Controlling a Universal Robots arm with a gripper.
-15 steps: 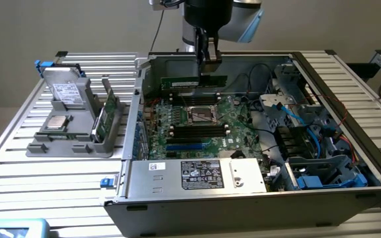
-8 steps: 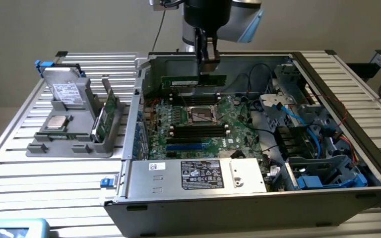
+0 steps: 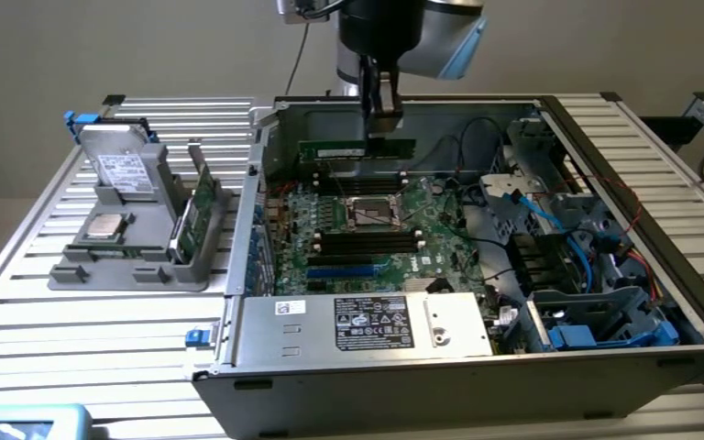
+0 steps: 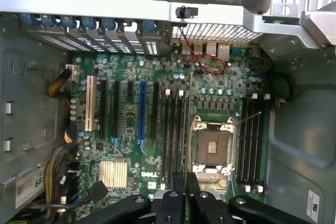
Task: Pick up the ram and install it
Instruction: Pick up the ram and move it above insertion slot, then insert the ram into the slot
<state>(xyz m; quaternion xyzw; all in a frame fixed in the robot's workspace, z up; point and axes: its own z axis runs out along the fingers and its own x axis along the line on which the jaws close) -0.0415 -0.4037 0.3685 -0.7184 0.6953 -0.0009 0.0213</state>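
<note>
green ram [image 3: 342,148] hangs pinched between the gripper [image 3: 383,130] fingers, directly beneath it and over the black slots [image 3: 355,169]; any tilt or offset from a slot could jam or crack it under pressing.

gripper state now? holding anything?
Gripper: jaws closed, holding the ram above the motherboard.

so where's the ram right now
Exterior view: the ram is held by the gripper inside the open case, at the black slots beyond the CPU socket.
</note>
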